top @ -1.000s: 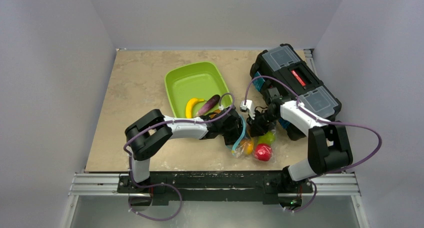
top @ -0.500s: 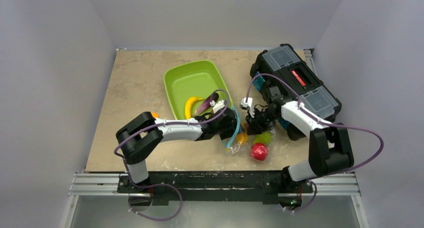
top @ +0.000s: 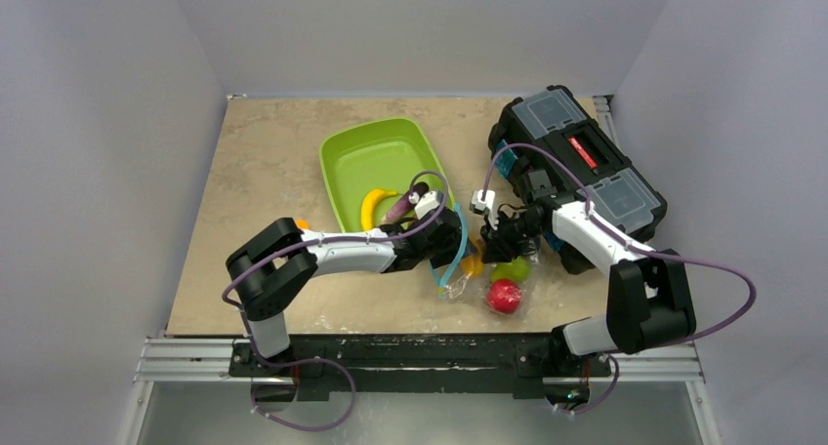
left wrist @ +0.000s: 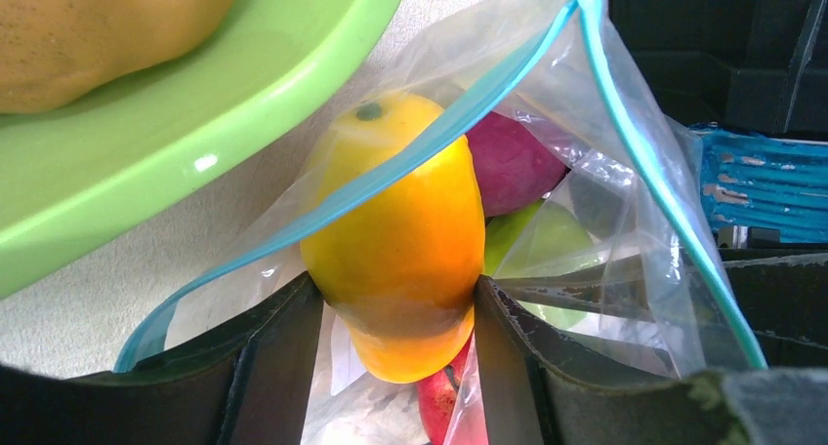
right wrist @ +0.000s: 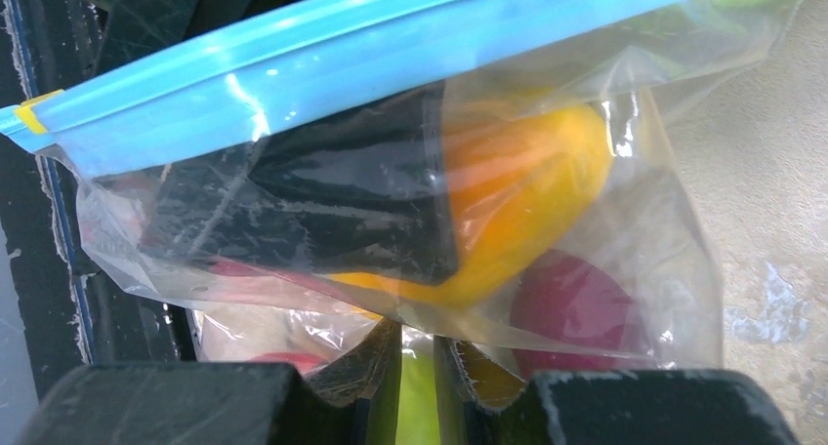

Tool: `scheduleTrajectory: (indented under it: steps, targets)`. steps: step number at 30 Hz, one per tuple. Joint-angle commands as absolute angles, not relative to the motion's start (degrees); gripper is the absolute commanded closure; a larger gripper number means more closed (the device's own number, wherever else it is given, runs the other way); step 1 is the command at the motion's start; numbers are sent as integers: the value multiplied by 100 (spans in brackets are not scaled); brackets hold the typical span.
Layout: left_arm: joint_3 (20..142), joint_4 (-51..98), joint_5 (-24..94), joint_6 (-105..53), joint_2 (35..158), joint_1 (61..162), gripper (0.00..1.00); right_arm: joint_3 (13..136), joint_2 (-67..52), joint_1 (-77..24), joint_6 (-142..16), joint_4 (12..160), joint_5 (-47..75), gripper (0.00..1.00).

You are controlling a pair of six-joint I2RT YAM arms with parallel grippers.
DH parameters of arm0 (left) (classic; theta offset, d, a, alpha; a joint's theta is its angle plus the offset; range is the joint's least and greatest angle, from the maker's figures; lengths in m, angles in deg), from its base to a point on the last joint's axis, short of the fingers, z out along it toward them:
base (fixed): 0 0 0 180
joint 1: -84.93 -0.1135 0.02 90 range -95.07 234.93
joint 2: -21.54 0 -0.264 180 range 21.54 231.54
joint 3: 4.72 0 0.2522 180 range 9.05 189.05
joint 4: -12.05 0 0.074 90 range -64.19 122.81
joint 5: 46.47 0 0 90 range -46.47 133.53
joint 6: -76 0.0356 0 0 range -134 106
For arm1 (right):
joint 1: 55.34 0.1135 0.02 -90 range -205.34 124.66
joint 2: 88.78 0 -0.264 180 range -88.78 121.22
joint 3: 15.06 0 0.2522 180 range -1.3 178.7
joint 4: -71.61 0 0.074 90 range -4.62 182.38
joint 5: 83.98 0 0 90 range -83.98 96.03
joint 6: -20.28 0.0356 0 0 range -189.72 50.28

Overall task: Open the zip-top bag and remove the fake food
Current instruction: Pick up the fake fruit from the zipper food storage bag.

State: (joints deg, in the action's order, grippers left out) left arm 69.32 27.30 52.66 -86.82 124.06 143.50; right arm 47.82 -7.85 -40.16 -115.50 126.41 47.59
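Observation:
The zip-top bag (top: 455, 260) lies open between tray and toolbox, its teal strip (left wrist: 439, 133) looped wide. My left gripper (top: 447, 240) reaches into its mouth and is closing on the orange piece (left wrist: 410, 240), with its fingers (left wrist: 278, 357) on both sides. A maroon piece (left wrist: 508, 162), green pear (top: 510, 269) and red apple (top: 504, 296) lie in the bag. My right gripper (top: 498, 238) is slightly open at the bag's plastic (right wrist: 547, 338) below the strip (right wrist: 391, 45). The orange piece (right wrist: 527, 182) shows through the film.
The green tray (top: 381, 162) holds a yellow banana (top: 374, 207) and a purple eggplant (top: 403, 204). A black toolbox (top: 586, 167) stands right behind the bag. A small orange block (top: 302, 224) lies by the left arm.
My left arm has drawn back to the left and its gripper moved slightly towards the tray. The bag, apple and pear have shifted a little left. The right gripper has opened slightly.

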Motion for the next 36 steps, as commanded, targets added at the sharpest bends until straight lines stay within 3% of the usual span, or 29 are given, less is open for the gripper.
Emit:
scheduleTrajectory:
  steps: [1, 3, 9, 36]
  targets:
    - [7124, 2800, 5452, -8444, 12314, 14328, 66, 4735, -1049, -4097, -11445, 12483, 4896, 81]
    - [7110, 2878, 5465, -8298, 12209, 14339, 76, 4730, -1167, -4148, -11445, 12492, 4922, 81]
    - [7002, 3136, 5368, -7963, 11796, 14347, 91, 4735, -1555, -4347, -11669, 12688, 5234, 81]
    - [6624, 3639, 4434, -6828, 10656, 14310, 99, 5055, -2160, -4638, -12848, 13894, 6056, 80]
